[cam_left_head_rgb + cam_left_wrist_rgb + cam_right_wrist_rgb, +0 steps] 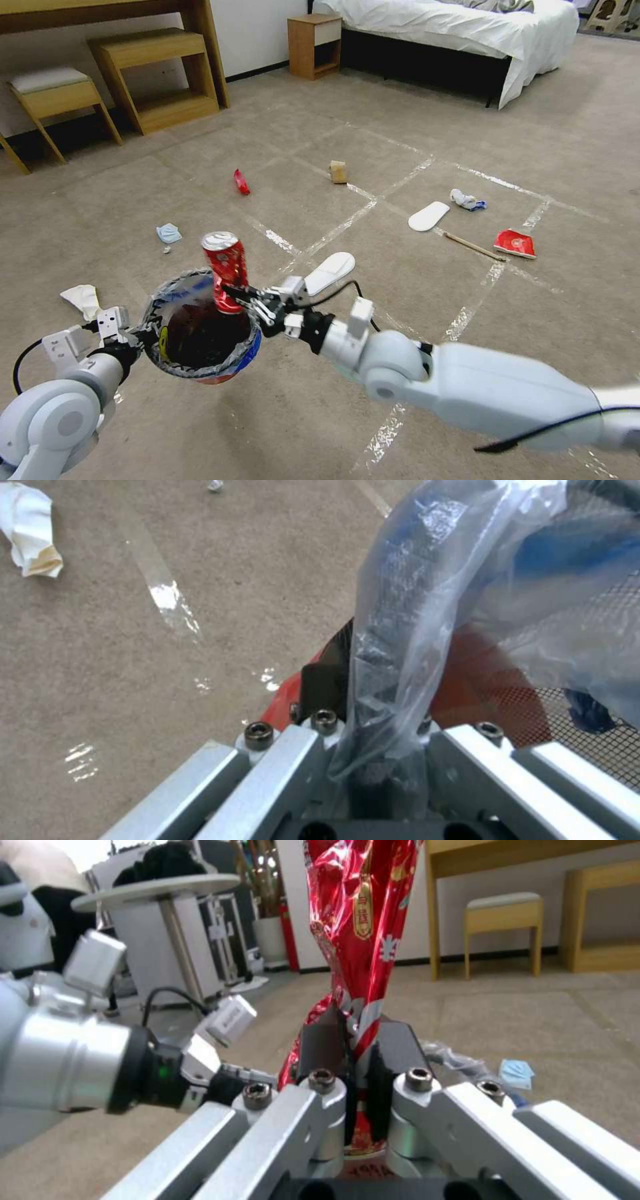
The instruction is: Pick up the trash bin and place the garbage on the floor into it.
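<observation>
Left gripper [143, 331]: you have it at the near left, its fingers clamped on the rim of the trash bin [203, 330], pinching the bag liner [427, 610] against the wall. That grip holds the bin off the floor [400, 153] with its mouth facing up, so it can take a drop.

Right gripper [357, 1060]: your fingers are pressed together on the lower end of the crushed soda can [225, 270], with only the flattened metal between them. The can stands nearly upright, its top end uppermost.

Where the can is: you hold it over the far right edge of the bin's mouth, its lower end about level with the rim. It looks placed there so that a release would let it fall inside; whether it clears the rim on that side you cannot tell for sure.

Bin: red base, blue band, grey liner crinkled over the rim; the inside is dark and you can see only something yellow at the left wall.

Still on the floor: a crumpled tissue [81, 298] near left, a blue mask [169, 233], a red wrapper [241, 181], a tan paper bag [339, 171], two white slippers [329, 272], a wooden stick [475, 247], a red carton [515, 243] far right.

Task judgement: the bin is in hand, one item poised for the drop, most of the litter yet to collect.
</observation>
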`<state>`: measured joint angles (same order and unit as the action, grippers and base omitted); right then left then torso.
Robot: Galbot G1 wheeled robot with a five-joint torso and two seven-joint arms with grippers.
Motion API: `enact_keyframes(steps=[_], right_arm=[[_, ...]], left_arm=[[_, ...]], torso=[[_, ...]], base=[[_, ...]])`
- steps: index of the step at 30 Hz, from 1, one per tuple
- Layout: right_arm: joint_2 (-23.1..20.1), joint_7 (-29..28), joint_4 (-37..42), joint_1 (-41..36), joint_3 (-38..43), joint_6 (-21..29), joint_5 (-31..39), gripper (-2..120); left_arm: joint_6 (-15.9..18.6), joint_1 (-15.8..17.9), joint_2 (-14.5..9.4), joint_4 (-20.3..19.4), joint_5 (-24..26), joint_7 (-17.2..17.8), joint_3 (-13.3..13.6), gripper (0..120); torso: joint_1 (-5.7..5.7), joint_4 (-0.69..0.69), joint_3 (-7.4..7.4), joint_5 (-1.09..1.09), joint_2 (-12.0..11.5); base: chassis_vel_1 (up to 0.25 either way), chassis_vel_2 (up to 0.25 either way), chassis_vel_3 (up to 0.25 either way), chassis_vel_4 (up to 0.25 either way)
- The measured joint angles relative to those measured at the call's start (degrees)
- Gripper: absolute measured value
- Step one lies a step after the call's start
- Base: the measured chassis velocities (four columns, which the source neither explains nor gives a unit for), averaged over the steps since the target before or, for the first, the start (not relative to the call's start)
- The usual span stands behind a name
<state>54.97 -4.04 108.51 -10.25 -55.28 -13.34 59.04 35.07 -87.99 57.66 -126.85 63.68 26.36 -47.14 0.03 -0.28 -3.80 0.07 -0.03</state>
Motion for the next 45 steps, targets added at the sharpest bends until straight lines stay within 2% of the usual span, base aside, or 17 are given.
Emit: enact_keyframes(steps=[15, 23, 27, 28, 30, 34, 37, 39, 40, 42, 45], right_arm=[[8.0, -3.5, -6.0, 4.0, -5.4, 1.9, -3.2, 3], [10.3, -5.6, -8.0, 4.1, -5.6, 2.4, -4.7, 5], [11.2, -6.4, -8.5, 3.7, -5.6, 2.6, -5.0, 22], [11.2, -6.4, -8.5, 3.7, -5.6, 2.6, -5.0, 22], [11.1, -6.6, -8.5, 3.6, -5.6, 2.7, -5.0, 34], [10.7, -6.6, -8.4, 3.6, -5.4, 2.7, -5.1, 43], [9.6, -6.7, -7.6, 3.4, -4.8, 2.7, -5.1, 59], [9.2, -6.8, -7.2, 3.3, -4.5, 2.7, -5.0, 62], [8.4, -6.8, -6.6, 3.1, -3.9, 2.7, -5.0, 69], [8.0, -6.8, -6.4, 3.0, -3.6, 2.7, -4.9, 70], [5.3, -6.9, -3.8, 1.7, 0.8, 2.9, -3.6, 89]], left_arm=[[-0.3, -1.6, 0.6, -2.6, 0.0, -0.1, -1.3, 2], [-0.4, -2.6, 0.6, -3.8, 0.0, -0.2, -1.8, 2], [-0.4, -3.0, 0.8, -4.2, 0.0, -0.2, -2.1, 2], [-0.4, -3.0, 0.8, -4.2, 0.0, -0.2, -2.1, 2], [-0.4, -3.1, 0.9, -4.2, -0.1, -0.2, -2.1, 2], [-0.5, -3.1, 1.0, -4.2, -0.1, -0.2, -2.1, 2], [-0.5, -3.1, 1.2, -3.7, -0.4, -0.2, -2.1, 2], [-0.5, -3.1, 1.3, -3.6, -0.5, -0.2, -2.0, 2], [-0.5, -3.0, 1.3, -3.4, -0.6, -0.2, -2.0, 2], [-0.5, -3.0, 1.3, -3.3, -0.6, -0.2, -2.0, 2], [-0.5, -3.1, 1.3, -2.8, -0.8, -0.3, -2.1, 2]], torso=[[0.00, 0.00, 0.00, 0.00, 0.0], [0.00, 0.00, 0.00, 0.01, 0.0], [0.00, 0.00, 0.00, 0.00, 0.0], [0.00, 0.00, 0.00, 0.00, 0.0], [0.00, 0.00, 0.00, 0.01, 0.0], [0.00, 0.00, 0.00, 0.01, 0.0], [0.00, 0.00, 0.00, 0.01, 0.0], [0.00, 0.00, 0.00, 0.01, 0.0], [0.00, 0.00, 0.00, 0.01, 0.0], [0.00, 0.00, 0.00, 0.01, 0.0], [0.00, -0.01, 0.00, 0.02, 0.0]], base=[[0.000, 0.000, 0.000, 0.000], [0.000, 0.000, 0.000, 0.000], [0.000, 0.000, 0.000, 0.000], [0.000, 0.000, 0.000, 0.000], [0.000, 0.000, 0.000, 0.000], [0.000, 0.000, 0.000, 0.000], [0.000, 0.000, 0.000, 0.000], [0.000, 0.000, 0.000, 0.000], [0.000, 0.000, 0.000, 0.000], [0.000, 0.000, 0.000, 0.000], [0.000, 0.000, 0.000, 0.000]])
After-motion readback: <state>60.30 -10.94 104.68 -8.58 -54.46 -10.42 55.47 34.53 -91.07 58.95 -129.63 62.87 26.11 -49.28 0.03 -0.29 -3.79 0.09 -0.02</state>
